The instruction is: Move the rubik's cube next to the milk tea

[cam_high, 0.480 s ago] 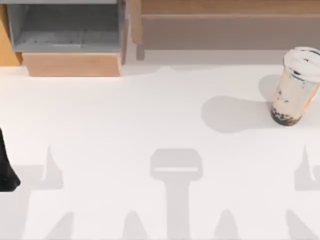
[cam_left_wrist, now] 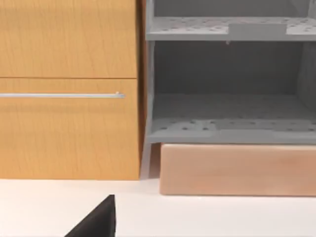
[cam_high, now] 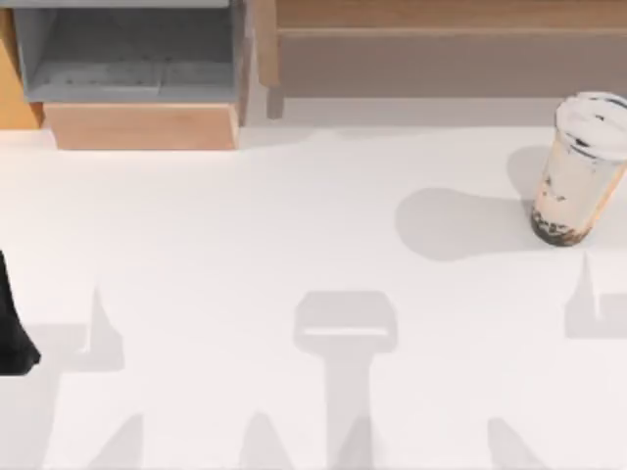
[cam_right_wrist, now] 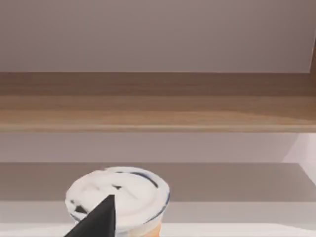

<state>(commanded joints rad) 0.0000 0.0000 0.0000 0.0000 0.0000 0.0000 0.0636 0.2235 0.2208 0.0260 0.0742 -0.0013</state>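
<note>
Left arm: a dark part of it (cam_high: 14,328) shows at the far left edge of the table (cam_high: 245,225) in the top view, low down and parked.
Left fingers: one dark fingertip (cam_left_wrist: 96,222) pokes into the left wrist view over the white table; whether these fingers are open or closed cannot be told, and nothing is seen held.
Ahead of the left fingers: a wooden cabinet door (cam_left_wrist: 66,89) with a thin metal handle bar (cam_left_wrist: 61,95), and beside it a grey open shelf unit (cam_left_wrist: 229,89) resting on a pale wooden block (cam_left_wrist: 237,170). From above, the grey shelf unit (cam_high: 127,54) and its wooden block (cam_high: 142,125) sit at the table's back left.
Middle of the table: bare white surface crossed by grey shadows.
Milk tea: the cup (cam_high: 578,171) stands upright at the table's back right, white lid on top, dark pearls at the bottom, its shadow falling toward the left.
Right fingers: one dark fingertip (cam_right_wrist: 96,219) shows in the right wrist view; their opening cannot be told, and nothing is seen held.
Milk tea relative to the right fingers: the lidded cup (cam_right_wrist: 118,200) stands just beyond the fingertip, close ahead, not touched as far as can be seen.
Behind the cup: a long wooden ledge (cam_right_wrist: 158,101) running along a plain wall.
</note>
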